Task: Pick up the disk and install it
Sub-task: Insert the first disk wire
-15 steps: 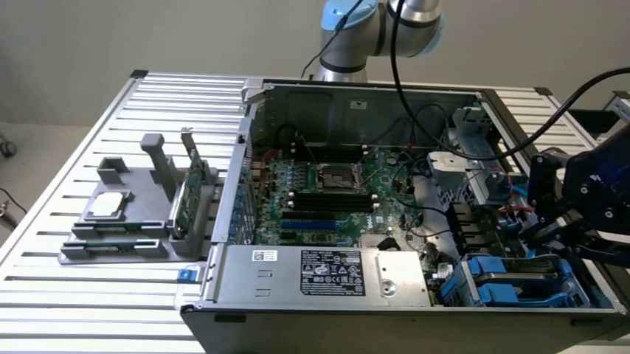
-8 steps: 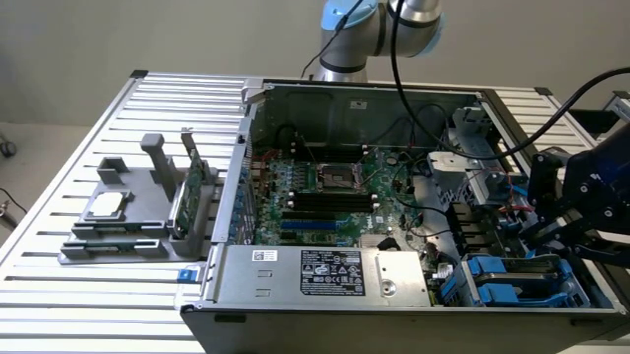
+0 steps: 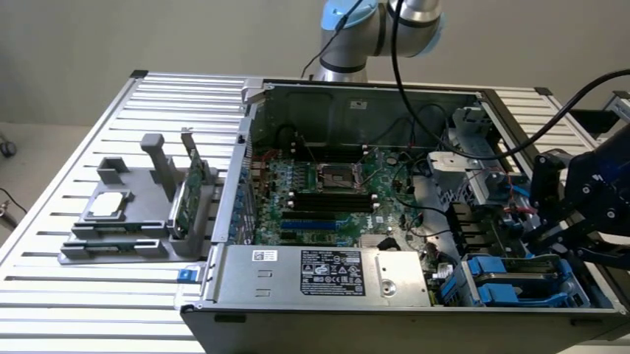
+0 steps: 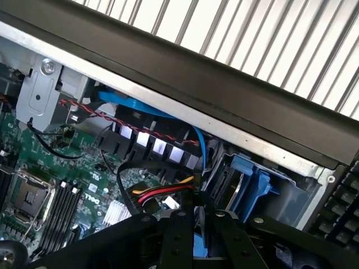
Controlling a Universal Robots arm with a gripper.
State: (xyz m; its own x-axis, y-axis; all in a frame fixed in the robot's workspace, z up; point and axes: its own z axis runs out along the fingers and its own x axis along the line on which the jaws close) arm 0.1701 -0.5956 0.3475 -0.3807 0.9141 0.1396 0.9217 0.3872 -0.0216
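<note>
Plain beige-grey wall [image 3: 128,33] at back, matte. Floor [image 3: 35,144] approx same pale tone, seen beyond the table on exterior view's left; small dark obj at that edge, can't tell what. Table [image 3: 69,291] is silver slatted aluminium, slats running across (black caps [image 3: 139,74] on far corners). Light soft & even, shadows faint; slats look bright white in wrist view
</note>
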